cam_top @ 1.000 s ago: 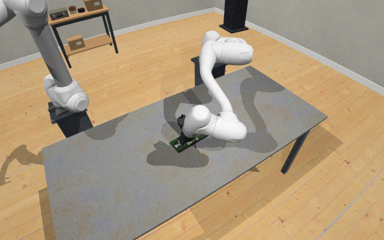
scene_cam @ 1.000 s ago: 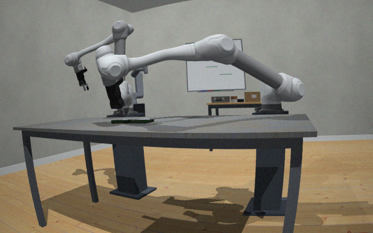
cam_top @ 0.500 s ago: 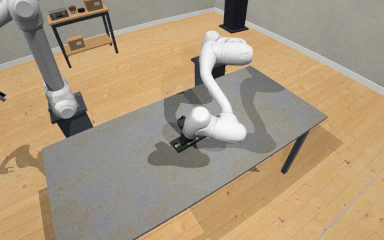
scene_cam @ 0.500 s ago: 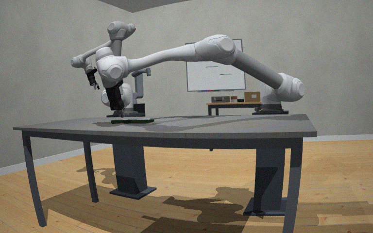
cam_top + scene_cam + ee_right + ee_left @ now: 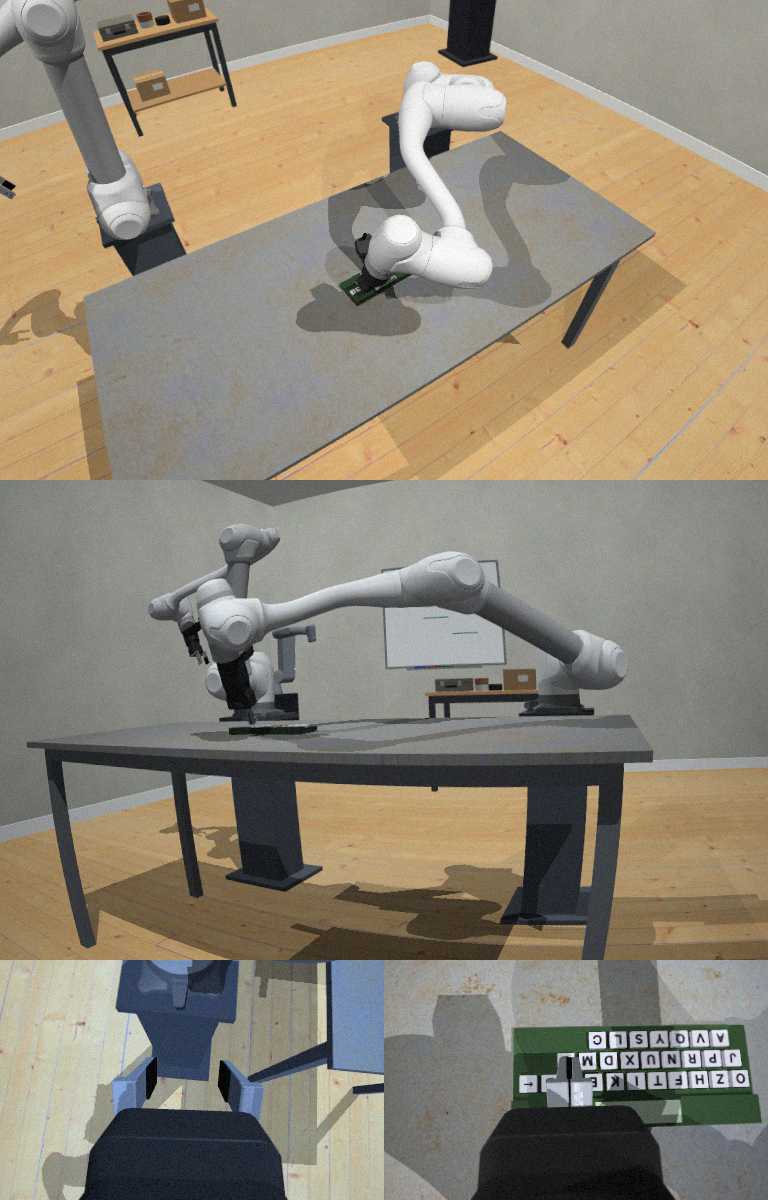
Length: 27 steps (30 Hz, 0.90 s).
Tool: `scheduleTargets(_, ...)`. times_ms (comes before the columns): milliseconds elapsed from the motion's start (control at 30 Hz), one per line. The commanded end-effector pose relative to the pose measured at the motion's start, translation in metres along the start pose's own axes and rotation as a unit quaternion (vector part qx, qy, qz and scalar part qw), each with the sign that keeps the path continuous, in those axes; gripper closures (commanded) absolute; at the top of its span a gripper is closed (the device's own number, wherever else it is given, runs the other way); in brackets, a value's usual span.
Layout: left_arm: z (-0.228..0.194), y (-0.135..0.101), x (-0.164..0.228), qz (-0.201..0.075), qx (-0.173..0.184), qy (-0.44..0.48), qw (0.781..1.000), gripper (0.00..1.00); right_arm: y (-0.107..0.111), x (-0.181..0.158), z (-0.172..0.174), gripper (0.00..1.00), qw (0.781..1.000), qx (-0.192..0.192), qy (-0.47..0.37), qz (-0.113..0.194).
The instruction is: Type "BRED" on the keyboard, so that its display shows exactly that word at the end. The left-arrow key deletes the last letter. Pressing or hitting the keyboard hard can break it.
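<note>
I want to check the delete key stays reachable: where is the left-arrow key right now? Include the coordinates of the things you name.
In the left wrist view, the left-arrow key (image 5: 528,1084) sits at the picture's left end of the row nearest the display strip (image 5: 639,1111), left of the closed jaws.

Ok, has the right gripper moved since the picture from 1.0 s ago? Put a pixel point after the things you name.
Yes. In the exterior view, the right gripper (image 5: 7,186) (image 5: 202,659) (image 5: 188,1071) has shifted rightward in the picture, toward the whiteboard (image 5: 444,646).
</note>
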<state>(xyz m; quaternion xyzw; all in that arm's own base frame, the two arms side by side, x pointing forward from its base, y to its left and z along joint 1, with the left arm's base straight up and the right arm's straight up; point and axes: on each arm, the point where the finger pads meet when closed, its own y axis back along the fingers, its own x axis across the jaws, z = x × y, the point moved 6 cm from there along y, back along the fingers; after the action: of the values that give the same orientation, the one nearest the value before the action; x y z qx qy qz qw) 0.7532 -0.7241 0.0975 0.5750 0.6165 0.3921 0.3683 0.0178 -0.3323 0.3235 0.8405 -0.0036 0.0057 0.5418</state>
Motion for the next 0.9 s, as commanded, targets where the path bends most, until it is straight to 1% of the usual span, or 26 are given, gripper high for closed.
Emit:
scheduleTargets(0,0.0030,-0.0034,0.0028,0.002,-0.001,0.000,1.000,1.00,-0.0019,-0.0003,-0.0038,0.00,1.000,0.005,0.002,0.004)
scheduleTargets(867,0.0041,-0.0060,0.0028,0.002,-0.001,0.000,1.000,1.00,-0.0019,-0.0003,-0.0038,0.00,1.000,0.005,0.002,0.004)
